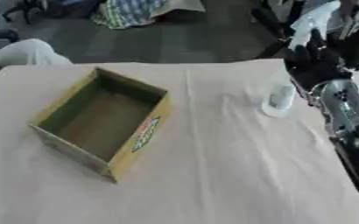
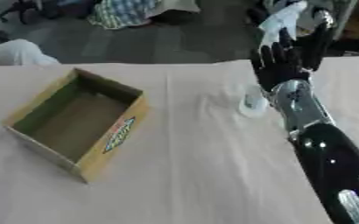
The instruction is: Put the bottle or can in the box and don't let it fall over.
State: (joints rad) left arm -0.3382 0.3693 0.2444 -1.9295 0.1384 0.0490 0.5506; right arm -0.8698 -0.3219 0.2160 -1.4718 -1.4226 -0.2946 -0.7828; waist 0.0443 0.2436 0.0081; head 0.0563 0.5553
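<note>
While bottle (image 1: 280, 97) stands nr box (image 1: 106, 118), R hand (image 2: 283, 61) hovers, fingers straight, apart.

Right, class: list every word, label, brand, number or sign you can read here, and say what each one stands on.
Cardboard box, yellow outer side: a label in green, red and white; too blurred to read.
Pale bottle by the right hand: no print that can be made out.
So nothing is readable here.
</note>
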